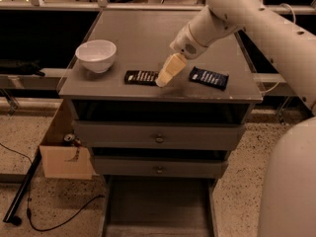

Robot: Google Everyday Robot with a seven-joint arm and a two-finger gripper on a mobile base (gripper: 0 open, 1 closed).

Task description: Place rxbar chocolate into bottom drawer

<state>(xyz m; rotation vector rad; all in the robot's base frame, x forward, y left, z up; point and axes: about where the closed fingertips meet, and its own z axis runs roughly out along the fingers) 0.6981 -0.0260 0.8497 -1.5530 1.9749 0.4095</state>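
The cream-coloured two-finger gripper on the white robot arm points down and to the left at the near edge of the grey cabinet top. Its tip is at the right end of the rxbar chocolate, a flat bar in a black wrapper with pale lettering. The gripper is open, but I cannot tell whether it touches the bar. The bar lies flat between a white round bowl on the left and a dark blue-wrapped bar on the right. Below two grey knobbed drawers, the bottom drawer stands pulled out at floor level. A cardboard box sits left of the cabinet.
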